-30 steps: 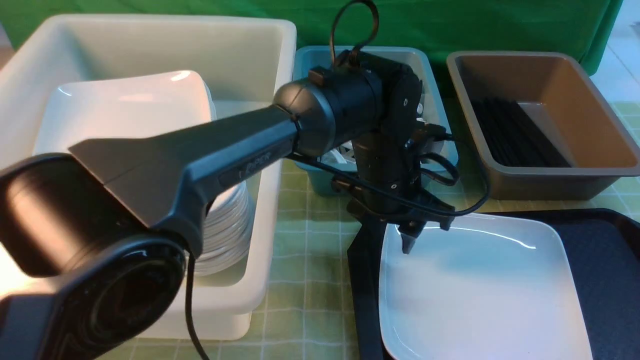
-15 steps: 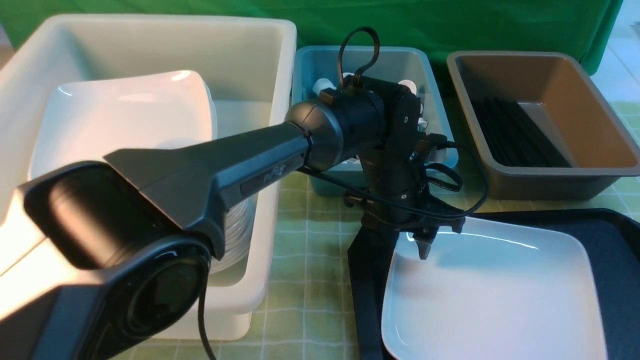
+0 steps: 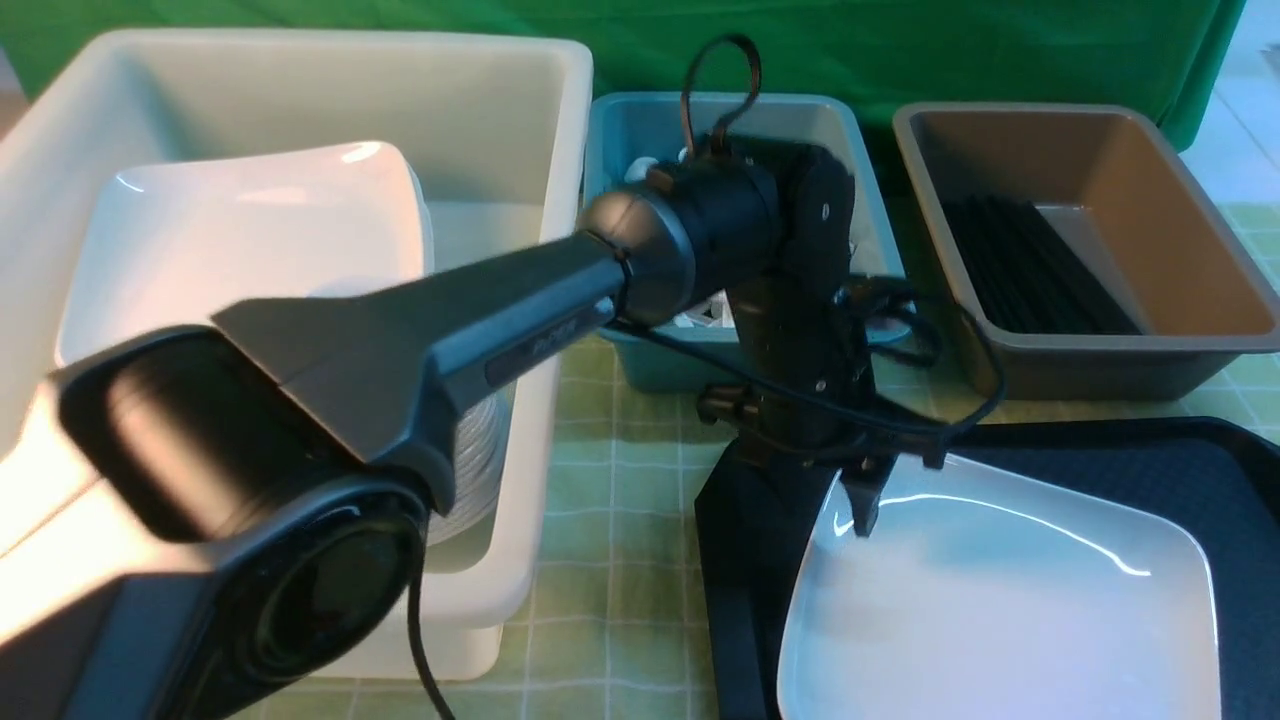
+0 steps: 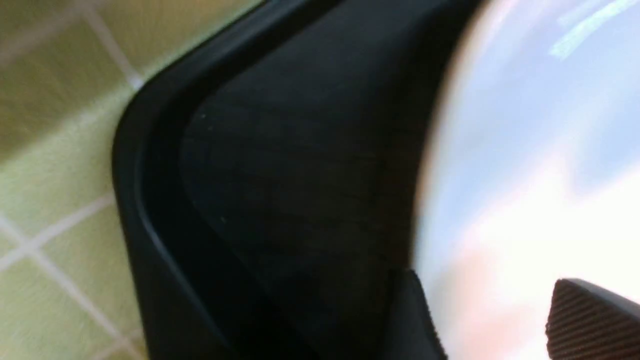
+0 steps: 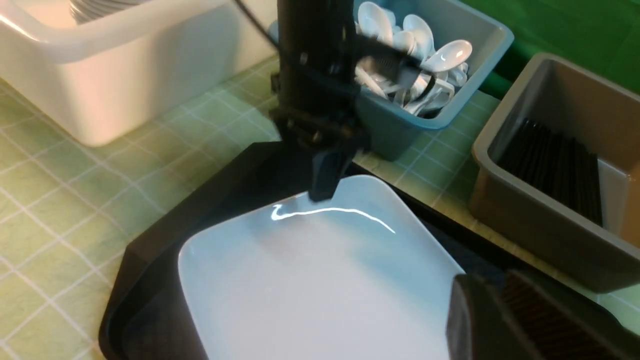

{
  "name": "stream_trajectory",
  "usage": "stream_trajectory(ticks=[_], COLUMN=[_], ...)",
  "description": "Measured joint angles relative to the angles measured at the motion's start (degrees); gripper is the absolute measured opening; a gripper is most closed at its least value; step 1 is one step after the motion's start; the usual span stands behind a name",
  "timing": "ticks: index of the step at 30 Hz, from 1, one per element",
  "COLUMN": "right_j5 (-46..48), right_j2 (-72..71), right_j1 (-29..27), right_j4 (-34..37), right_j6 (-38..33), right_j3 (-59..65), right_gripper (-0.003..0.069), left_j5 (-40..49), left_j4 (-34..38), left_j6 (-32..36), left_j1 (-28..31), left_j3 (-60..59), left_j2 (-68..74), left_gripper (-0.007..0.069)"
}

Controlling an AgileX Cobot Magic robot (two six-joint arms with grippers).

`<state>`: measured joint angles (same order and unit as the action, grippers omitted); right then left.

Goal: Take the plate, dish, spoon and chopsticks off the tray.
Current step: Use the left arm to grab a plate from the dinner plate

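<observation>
**Left arm bent over the tray, jaws wide at the white plate**

Item, left arm [image 3: 530,315]: reaches from the near left across the white bin [image 3: 470,580], elevated, then turns steeply down at the wrist above the tray's far-left corner. Left jaws spread wide, fingers [image 4: 595,320] pointing down, one over the plate's face and one outside its rim; nothing seen gripped.

Item, right jaws: ridged fingers [image 5: 540,310] raised well above the table, nearly shut; cannot tell whether they hold the plate.

Item, large white plate [image 3: 1010,610]: glossy, squarish, at the tray's left part, set askew to its edges, its far-left corner beneath the left jaws.

Item, black tray [image 3: 735,600]: on the desk [image 3: 590,560], which wears a green checked cloth.

Item, brown bin [image 3: 1180,375]: beyond the tray's far edge, holding black sticks [image 3: 1040,270].

Item, blue-grey bin [image 5: 395,125]: beyond the tray's far-left corner, holding white spoons [image 5: 447,56].

Item, plates [image 3: 240,230]: stacked inside the white bin, on the desk's left.
</observation>
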<state>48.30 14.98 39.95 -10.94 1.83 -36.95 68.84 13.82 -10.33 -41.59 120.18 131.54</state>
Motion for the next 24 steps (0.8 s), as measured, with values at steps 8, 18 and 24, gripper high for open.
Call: stream_trajectory(ticks=[8, 18, 24], right_j5=[0.6, 0.7, 0.7], right_j2=[0.0, 0.0, 0.0], right_j1=[0.0, 0.0, 0.0], right_j4=[0.0, 0.0, 0.0], right_j6=[0.0, 0.0, 0.0], right_j3=[0.0, 0.0, 0.0], right_gripper=[0.0067, 0.0067, 0.0067], left_j5=[0.2, -1.7, -3.5], left_j4=[2.9, 4.7, 7.3], left_j6=[0.1, 0.1, 1.1], left_j1=[0.0, 0.0, -0.1], left_j3=[-8.2, -22.0, -22.2], left_j2=[-8.3, -9.3, -9.3], left_gripper=[0.0358, 0.0358, 0.0358])
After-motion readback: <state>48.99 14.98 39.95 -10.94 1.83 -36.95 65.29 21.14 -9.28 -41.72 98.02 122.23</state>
